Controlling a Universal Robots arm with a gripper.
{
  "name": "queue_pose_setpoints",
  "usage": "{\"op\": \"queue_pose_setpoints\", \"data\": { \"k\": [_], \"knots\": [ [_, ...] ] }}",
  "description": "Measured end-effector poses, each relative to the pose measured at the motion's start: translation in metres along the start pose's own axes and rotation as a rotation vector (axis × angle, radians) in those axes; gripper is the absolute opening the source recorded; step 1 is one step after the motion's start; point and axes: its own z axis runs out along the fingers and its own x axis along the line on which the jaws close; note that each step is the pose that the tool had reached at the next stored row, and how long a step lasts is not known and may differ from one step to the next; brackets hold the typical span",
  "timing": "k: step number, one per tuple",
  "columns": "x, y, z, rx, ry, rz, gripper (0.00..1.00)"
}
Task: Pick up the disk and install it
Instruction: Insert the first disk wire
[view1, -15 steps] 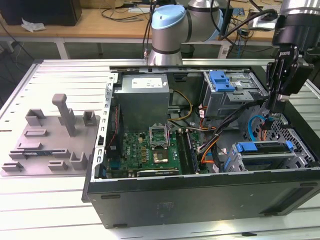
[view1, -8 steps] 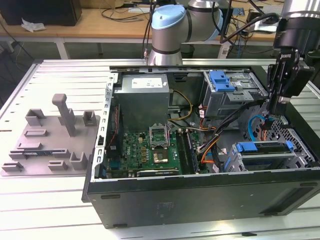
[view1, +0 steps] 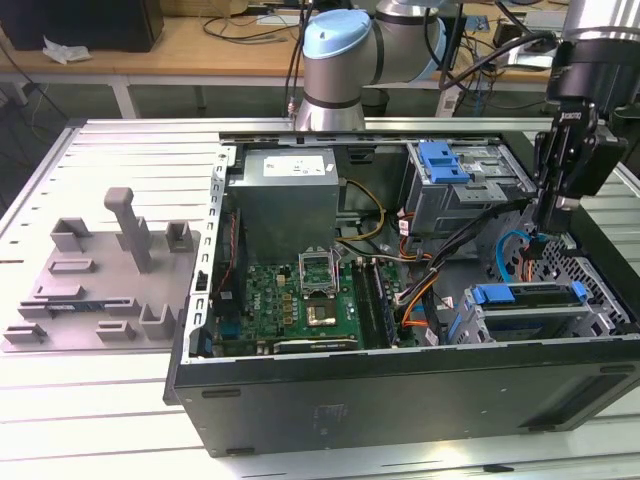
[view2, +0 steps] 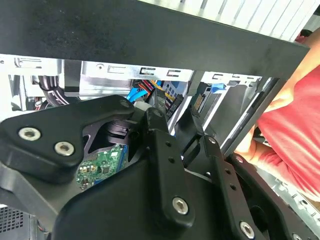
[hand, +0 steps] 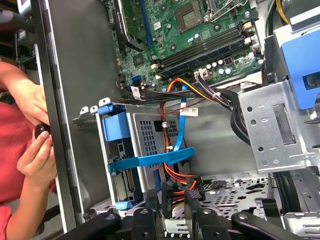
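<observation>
The disk (view1: 530, 312), a silver-grey drive in a blue carrier, sits inside the lower drive cage at the exterior view's right of the open computer case (view1: 400, 385). In the first wrist view the disk (hand: 150, 137) lies in that cage with a flat blue cable (hand: 150, 160) across it. My gripper (view1: 548, 232) hangs just above the cage's far end. Its fingers (hand: 152, 202) stand close together on a black cable connector (hand: 172, 196) with orange and red wires. The gripper (view2: 175, 117) also fills much of the second wrist view.
A grey fixture tray (view1: 90, 300) with upright posts lies on the table at the exterior view's left. A bare blue bracket (view1: 445, 160) tops the upper metal bay. A person's hands (hand: 35, 135) and red sleeve (view2: 295, 125) are at the case's outer wall. Cables cross beside the motherboard (view1: 300, 300).
</observation>
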Motion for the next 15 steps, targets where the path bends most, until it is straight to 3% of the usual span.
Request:
{"op": "queue_pose_setpoints", "data": {
  "k": [3,9,12,15],
  "knots": [
    [0.0013,0.0004,0.0016,-0.0028,-0.0065,0.002,0.35],
    [0.0010,0.0005,0.0025,-0.0052,-0.0102,0.004,0.33],
    [0.0007,0.0005,0.0029,-0.0062,-0.0118,0.005,0.17],
    [0.0006,0.0005,0.0031,-0.0070,-0.0124,0.005,0.17]
  ]
}}
